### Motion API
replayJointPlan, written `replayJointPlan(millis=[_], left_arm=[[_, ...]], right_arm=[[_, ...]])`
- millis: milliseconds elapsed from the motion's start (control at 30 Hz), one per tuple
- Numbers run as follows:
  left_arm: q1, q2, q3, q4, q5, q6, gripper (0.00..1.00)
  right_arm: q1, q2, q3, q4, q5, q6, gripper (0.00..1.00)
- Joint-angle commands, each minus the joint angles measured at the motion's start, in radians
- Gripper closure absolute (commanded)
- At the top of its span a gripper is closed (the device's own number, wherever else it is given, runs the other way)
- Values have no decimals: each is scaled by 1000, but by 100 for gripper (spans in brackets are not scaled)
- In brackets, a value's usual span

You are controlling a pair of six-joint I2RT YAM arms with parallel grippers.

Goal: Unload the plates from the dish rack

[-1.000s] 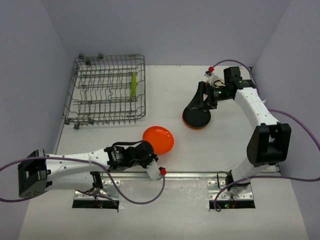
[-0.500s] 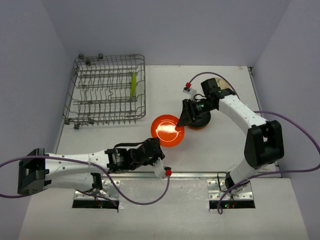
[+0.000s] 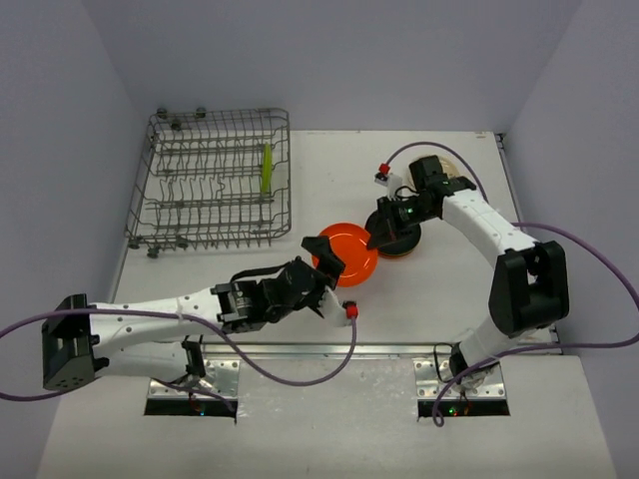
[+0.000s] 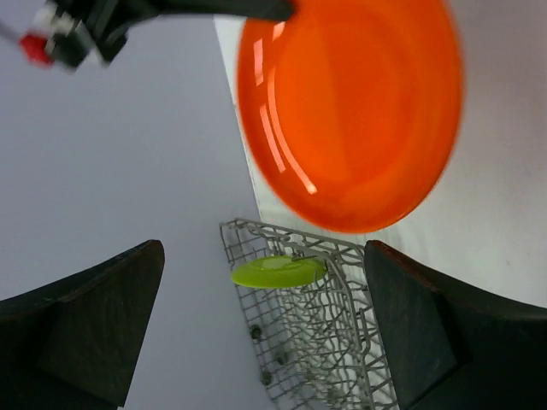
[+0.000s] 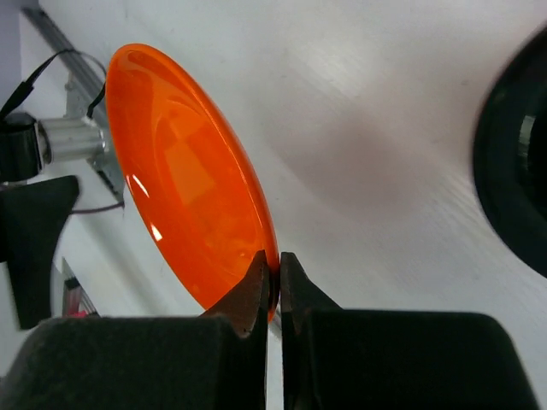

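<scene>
Mid-frame | right hand (image 5: pixel 275 261) pinching orange plate (image 5: pixel 184 179) rim | left hand (image 4: pixel 263 256) gaping, empty | should be lowering flat onto black plate (image 5: pixel 517 171)

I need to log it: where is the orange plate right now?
Top view, mid-table: the orange plate is pinched at its rim by the right gripper, just left of the black plate.
</scene>
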Motion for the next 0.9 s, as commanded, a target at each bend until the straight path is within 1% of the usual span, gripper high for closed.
replayJointPlan(millis=[0, 33, 67, 133, 167, 200, 233, 300, 433, 633, 800, 833, 867], left_arm=[[236, 107, 272, 15, 12, -348, 0], [296, 134, 370, -12, 18, -466, 0], [384, 160, 417, -30, 28, -528, 0], [489, 262, 598, -133, 49, -729, 0], [535, 294, 649, -172, 63, -788, 0], [613, 338, 714, -230, 112, -862, 0], [666, 380, 773, -285, 148, -930, 0], [724, 453, 868, -364, 192, -1041, 0], [831, 508, 909, -412, 292, -1147, 0], [880, 510, 885, -398, 335, -1205, 0], [900, 513, 871, -390, 351, -1216, 0], [902, 513, 869, -390, 351, -1218, 0], [909, 517, 869, -391, 354, -1224, 0]], right_arm=[[-192, -6, 55, 13, 25, 7, 100], [-221, 3, 64, 12, 42, 6, 100], [-252, 9, 78, 10, 69, 0, 100], [-295, 44, 98, 13, 93, -9, 100], [-304, 58, 107, 12, 101, -12, 100], [-318, 73, 126, 11, 106, -14, 100], [-327, 90, 138, 11, 116, -16, 100], [-335, 118, 154, 12, 139, -22, 100], [-351, 182, 197, 12, 166, -32, 100], [-366, 249, 225, 13, 209, -57, 100], [-378, 278, 238, 13, 219, -64, 100], [-378, 281, 238, 13, 219, -64, 99], [-378, 288, 241, 10, 216, -69, 89]])
